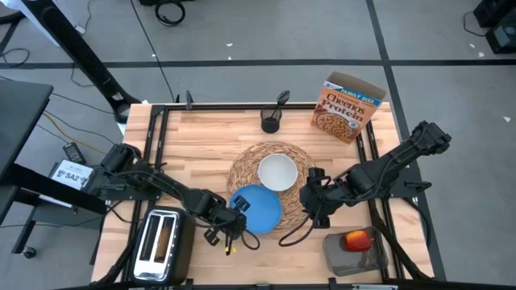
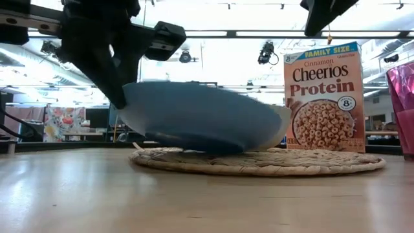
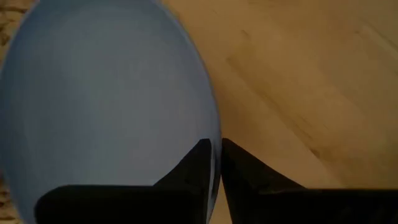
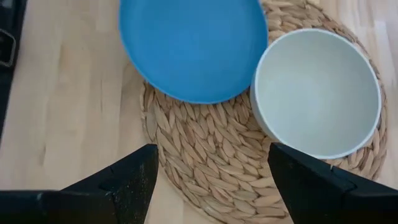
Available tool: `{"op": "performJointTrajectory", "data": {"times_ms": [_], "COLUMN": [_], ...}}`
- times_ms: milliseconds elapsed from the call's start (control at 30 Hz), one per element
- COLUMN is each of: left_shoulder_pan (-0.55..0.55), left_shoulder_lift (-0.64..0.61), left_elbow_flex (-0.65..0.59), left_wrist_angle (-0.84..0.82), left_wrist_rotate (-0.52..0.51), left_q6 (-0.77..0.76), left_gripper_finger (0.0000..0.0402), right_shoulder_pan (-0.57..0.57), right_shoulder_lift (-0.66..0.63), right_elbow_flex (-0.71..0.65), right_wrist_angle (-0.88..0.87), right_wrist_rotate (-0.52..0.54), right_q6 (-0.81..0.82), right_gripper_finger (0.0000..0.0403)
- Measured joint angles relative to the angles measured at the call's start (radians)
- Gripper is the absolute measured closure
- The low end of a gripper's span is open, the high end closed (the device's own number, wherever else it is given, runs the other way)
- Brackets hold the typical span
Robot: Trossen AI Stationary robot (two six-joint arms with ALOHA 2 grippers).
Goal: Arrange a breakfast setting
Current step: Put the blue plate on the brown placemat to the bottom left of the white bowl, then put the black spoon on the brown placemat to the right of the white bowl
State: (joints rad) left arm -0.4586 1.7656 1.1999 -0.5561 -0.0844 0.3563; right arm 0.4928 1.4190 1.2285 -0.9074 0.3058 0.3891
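The blue plate point(image 1: 258, 207) is seen just below the frame centre of the high view, overlapping the lower-left edge of the round woven straw placemat point(image 1: 244, 165). In the low view the plate point(image 2: 200, 116) is tilted, its left side raised off the counter point(image 1: 201, 141). Its rim is pinched between the narrow fingers of the left gripper point(image 3: 214, 163), located at the plate's lower-left edge in the high view point(image 1: 234, 219).

The white bowl point(image 1: 277, 171) is set upright on the placemat, just beside the plate's upper right; contact cannot be told.

The right gripper point(image 1: 311, 196) is held right of the placemat, its fingers spread wide and nothing between them point(image 4: 211, 180).

The orange Cheerios box point(image 1: 347, 107) stands at the upper right of the counter. The red-yellow apple point(image 1: 357, 239) is noted at lower right, resting on a grey tray point(image 1: 343, 256). A silver toaster point(image 1: 160, 243) is at lower left, a small black holder cup point(image 1: 271, 122) at top centre.
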Motion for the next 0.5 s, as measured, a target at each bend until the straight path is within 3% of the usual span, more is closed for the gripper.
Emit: {"op": "performJointTrajectory", "data": {"times_ms": [267, 500], "left_shoulder_pan": [-0.024, -0.039], "left_shoulder_lift": [0.0, -0.04], "left_elbow_flex": [0.0, 0.044], "left_wrist_angle": [0.003, -0.114], "left_wrist_rotate": [0.002, 0.016], "left_q6": [-0.009, -0.092], "left_gripper_finger": [0.0328, 0.029], "right_shoulder_pan": [-0.012, -0.012], "right_shoulder_lift": [0.005, 0.005], "right_elbow_flex": [0.0, 0.0], "right_wrist_angle": [0.017, 0.025], "right_wrist_rotate": [-0.039, -0.038], "right_q6": [-0.032, -0.06], "right_gripper_finger": [0.0096, 0.0096]}}
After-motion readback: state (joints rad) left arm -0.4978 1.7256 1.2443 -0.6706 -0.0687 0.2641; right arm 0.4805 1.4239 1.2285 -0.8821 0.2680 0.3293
